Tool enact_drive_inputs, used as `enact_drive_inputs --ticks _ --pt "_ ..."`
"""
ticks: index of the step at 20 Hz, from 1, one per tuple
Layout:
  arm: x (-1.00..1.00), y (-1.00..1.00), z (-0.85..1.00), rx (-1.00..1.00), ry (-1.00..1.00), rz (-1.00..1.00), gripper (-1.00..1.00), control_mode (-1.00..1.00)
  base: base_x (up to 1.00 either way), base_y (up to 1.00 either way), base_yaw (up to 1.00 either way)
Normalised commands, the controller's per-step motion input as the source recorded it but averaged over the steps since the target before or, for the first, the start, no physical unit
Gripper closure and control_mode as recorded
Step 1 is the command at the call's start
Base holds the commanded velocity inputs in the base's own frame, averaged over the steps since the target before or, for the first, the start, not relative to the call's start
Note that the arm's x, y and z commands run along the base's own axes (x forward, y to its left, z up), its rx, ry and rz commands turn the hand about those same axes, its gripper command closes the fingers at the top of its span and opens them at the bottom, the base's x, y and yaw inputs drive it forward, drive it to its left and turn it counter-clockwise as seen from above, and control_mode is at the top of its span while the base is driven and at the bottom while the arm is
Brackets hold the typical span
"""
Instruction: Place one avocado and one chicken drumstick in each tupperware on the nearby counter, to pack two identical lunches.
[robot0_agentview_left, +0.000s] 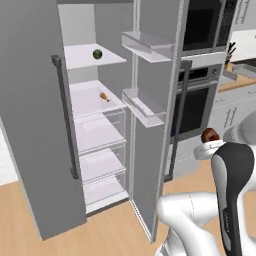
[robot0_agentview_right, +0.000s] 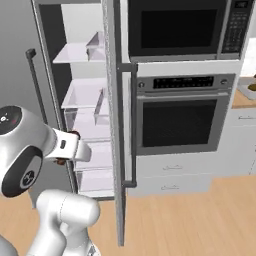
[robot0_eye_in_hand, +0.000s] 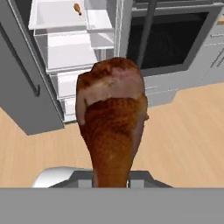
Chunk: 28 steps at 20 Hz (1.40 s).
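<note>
The gripper (robot0_eye_in_hand: 111, 181) is clenched on a dark reddish-brown chicken drumstick (robot0_eye_in_hand: 112, 127), held out in front of the open fridge (robot0_agentview_left: 30, 125), well clear of its shelves. Inside the fridge, a lighter orange drumstick (robot0_agentview_left: 104, 97) lies on the second shelf and a dark green avocado (robot0_agentview_left: 97, 54) sits on the shelf above it. The step in hand looks like carrying the first drumstick away; next it likely needs a turn toward the counter (robot0_agentview_left: 235, 82), right of the fridge beyond the oven (robot0_agentview_right: 180, 117), to reach a tupperware.

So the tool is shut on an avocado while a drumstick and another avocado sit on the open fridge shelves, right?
Not quite: the tool holds a dark reddish-brown chicken drumstick, as the hand view shows. The lighter drumstick and green avocado do sit on fridge shelves.
</note>
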Motion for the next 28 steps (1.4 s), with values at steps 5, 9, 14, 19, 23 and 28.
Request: enact_drive_inputs --ticks 5,9,14,19,23,28 --pt "0.00 0.00 0.00 0.00 0.00 0.00 1.00 1.00 0.00 -1.00 -0.30" --pt "0.00 0.00 0.00 0.00 0.00 0.00 1.00 1.00 0.00 -1.00 -0.25" --pt "0.00 0.00 0.00 0.00 0.00 0.00 1.00 1.00 0.09 -1.00 -0.23" --pt "0.00 0.00 0.00 0.00 0.00 0.00 1.00 1.00 0.74 -0.97 -0.14" --pt "0.00 0.00 0.00 0.00 0.00 0.00 1.00 1.00 1.00 -0.71 0.02" --pt "0.00 0.00 0.00 0.00 0.00 0.00 1.00 1.00 1.00 -0.45 0.15"
